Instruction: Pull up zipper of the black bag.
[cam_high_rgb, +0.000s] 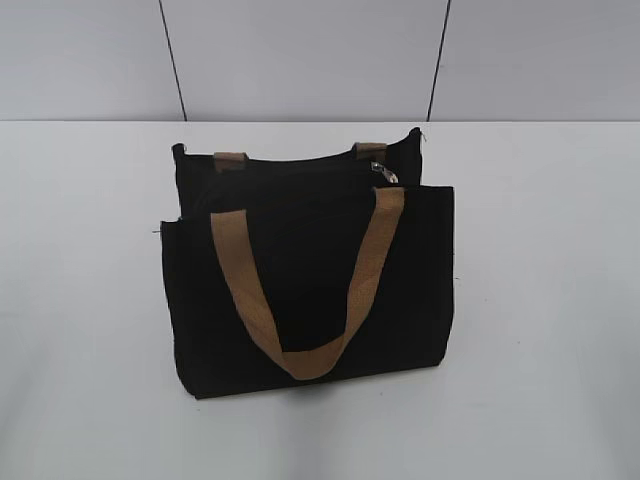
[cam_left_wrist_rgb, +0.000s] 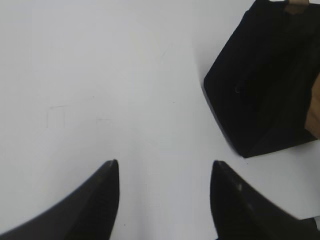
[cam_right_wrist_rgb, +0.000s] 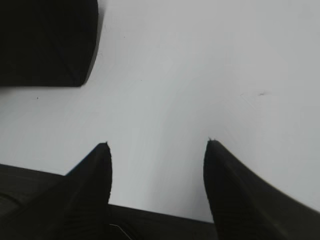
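The black bag (cam_high_rgb: 300, 290) stands in the middle of the white table, its near tan handle (cam_high_rgb: 305, 300) hanging down its front. The zipper runs along the bag's top edge, and its silver pull tab (cam_high_rgb: 384, 173) sits near the right end. Neither arm shows in the exterior view. In the left wrist view my left gripper (cam_left_wrist_rgb: 165, 162) is open and empty over bare table, with a corner of the bag (cam_left_wrist_rgb: 265, 85) at the upper right. In the right wrist view my right gripper (cam_right_wrist_rgb: 157, 142) is open and empty, with a bag corner (cam_right_wrist_rgb: 45, 40) at the upper left.
The white table (cam_high_rgb: 540, 300) spreads out on both sides of the bag. A grey panelled wall (cam_high_rgb: 300, 60) stands behind the table's far edge.
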